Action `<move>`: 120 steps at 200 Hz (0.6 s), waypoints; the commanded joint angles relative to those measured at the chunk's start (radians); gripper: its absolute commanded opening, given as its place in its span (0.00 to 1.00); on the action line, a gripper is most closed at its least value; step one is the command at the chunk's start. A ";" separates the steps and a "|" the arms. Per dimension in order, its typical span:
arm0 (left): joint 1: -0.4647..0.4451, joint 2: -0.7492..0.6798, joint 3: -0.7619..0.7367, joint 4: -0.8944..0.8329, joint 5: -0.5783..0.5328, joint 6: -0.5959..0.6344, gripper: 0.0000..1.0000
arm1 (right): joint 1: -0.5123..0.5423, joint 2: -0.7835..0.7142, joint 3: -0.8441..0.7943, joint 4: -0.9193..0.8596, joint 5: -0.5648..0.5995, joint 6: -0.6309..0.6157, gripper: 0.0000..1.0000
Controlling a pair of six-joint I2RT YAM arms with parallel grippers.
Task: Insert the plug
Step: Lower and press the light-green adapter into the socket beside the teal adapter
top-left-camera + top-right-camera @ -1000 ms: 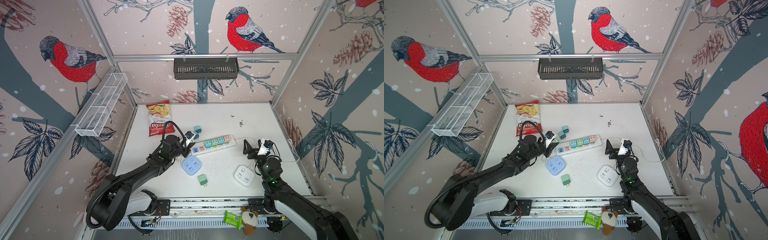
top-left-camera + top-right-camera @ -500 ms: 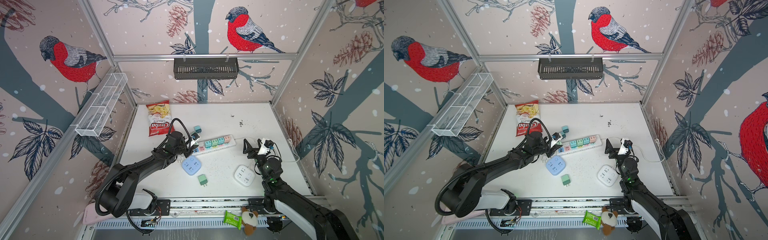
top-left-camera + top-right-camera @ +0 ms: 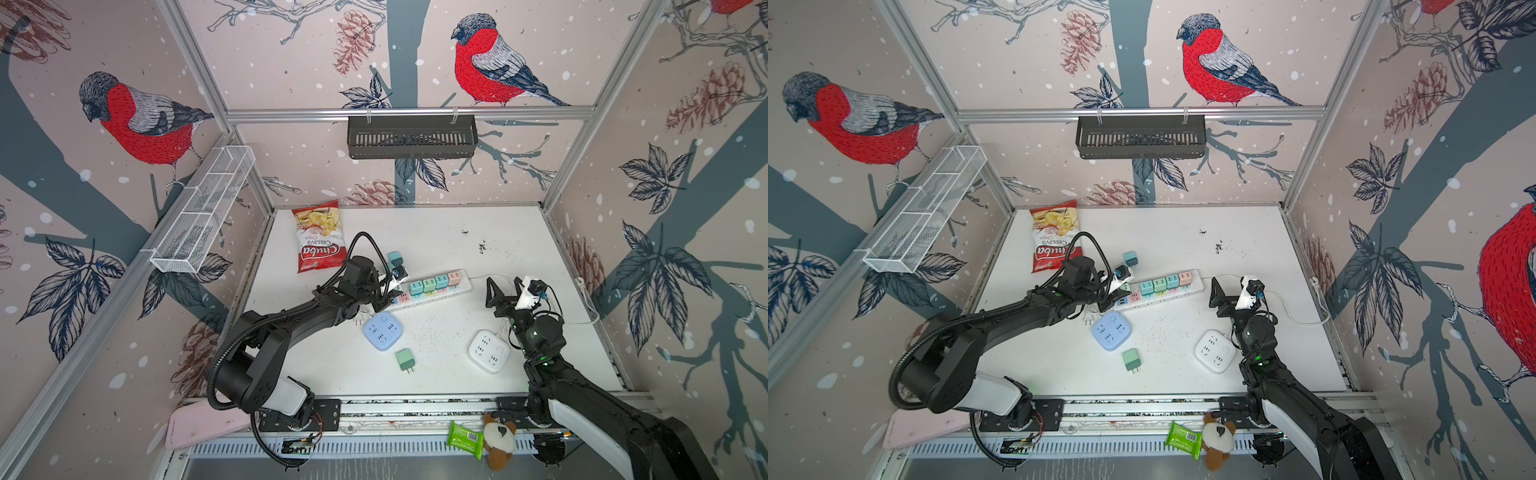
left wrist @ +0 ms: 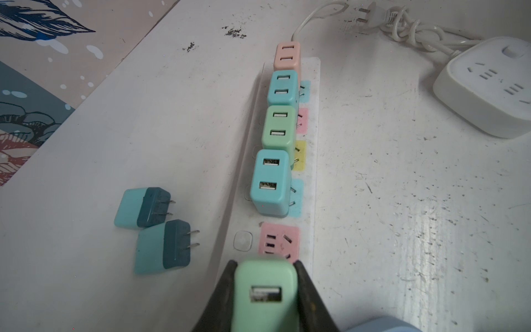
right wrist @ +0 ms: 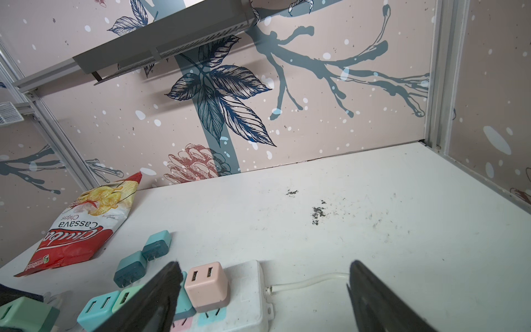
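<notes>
Fingers (image 4: 311, 296) of the left gripper (image 4: 264, 263) are clamped on a green plug (image 4: 264, 296) over the power strip (image 4: 309, 201); the right gripper (image 5: 265, 264) is held wide nearby.

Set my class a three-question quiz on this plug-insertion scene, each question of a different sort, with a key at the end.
1. True or false: the left gripper is shut on a green plug.
2. How many plugs already sit in the power strip? A) two B) four C) six
3. Fill in the gap: the empty socket just ahead of the held plug is coloured ____.
Key: 1 true; 2 B; 3 pink.
</notes>
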 commanded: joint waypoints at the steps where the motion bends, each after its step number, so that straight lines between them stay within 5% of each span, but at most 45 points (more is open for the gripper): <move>1: -0.003 0.044 0.044 -0.022 0.052 0.055 0.00 | 0.000 0.008 -0.002 0.031 -0.009 0.002 0.91; 120: -0.059 0.201 0.180 -0.077 0.033 0.003 0.00 | 0.003 0.000 -0.006 0.035 -0.007 0.001 0.92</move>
